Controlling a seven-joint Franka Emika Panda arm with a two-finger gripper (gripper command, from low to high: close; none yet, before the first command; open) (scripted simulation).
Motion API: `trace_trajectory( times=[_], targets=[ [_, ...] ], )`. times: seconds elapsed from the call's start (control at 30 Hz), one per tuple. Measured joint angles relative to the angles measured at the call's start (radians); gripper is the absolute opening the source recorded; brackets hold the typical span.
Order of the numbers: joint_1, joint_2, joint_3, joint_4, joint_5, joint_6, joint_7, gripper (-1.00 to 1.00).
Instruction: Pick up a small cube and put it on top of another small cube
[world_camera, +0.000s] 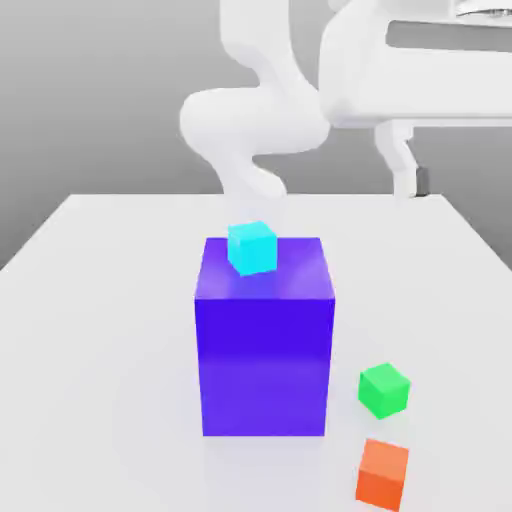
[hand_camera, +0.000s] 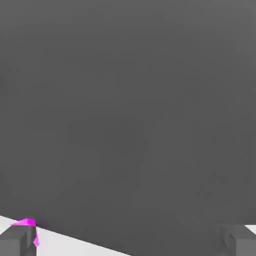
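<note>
A small cyan cube (world_camera: 252, 247) rests on top of a large blue block (world_camera: 264, 340) in the middle of the white table (world_camera: 90, 320). On the table toward the exterior view's right of the block lie a small green cube (world_camera: 384, 390) and, nearer the camera, a small orange cube (world_camera: 382, 474). My gripper (world_camera: 410, 178) hangs high above the table's near right side, well apart from every cube. In the hand view its fingers (hand_camera: 18, 241) stand far apart at the frame's corners, so the gripper (hand_camera: 130, 246) is open with nothing between them.
The white arm (world_camera: 250, 130) curves up behind the blue block. In the hand view a small magenta thing (hand_camera: 27, 223) peeks out beside one finger, over a strip of white table (hand_camera: 75, 245), with a grey backdrop beyond.
</note>
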Motion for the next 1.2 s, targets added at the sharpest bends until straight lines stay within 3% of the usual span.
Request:
trace_trajectory(
  times=[0.5,0.63,0.67,0.87,1.0,1.2],
  targets=[
    [0.171,0.551,0.041,0.133,-0.117,0.08,0.04,0.0],
    [0.206,0.696,0.018,0.169,-0.152,0.161,0.06,0.0],
    [0.211,0.724,0.012,0.176,-0.159,0.18,0.065,-1.0],
    [0.215,0.738,0.008,0.18,-0.16,0.19,0.065,-1.0],
    [0.198,0.64,0.031,0.155,-0.132,0.118,0.046,-1.0],
    [0.187,0.45,0.026,-0.025,-0.237,0.106,-0.092,-1.0]
  ],
)
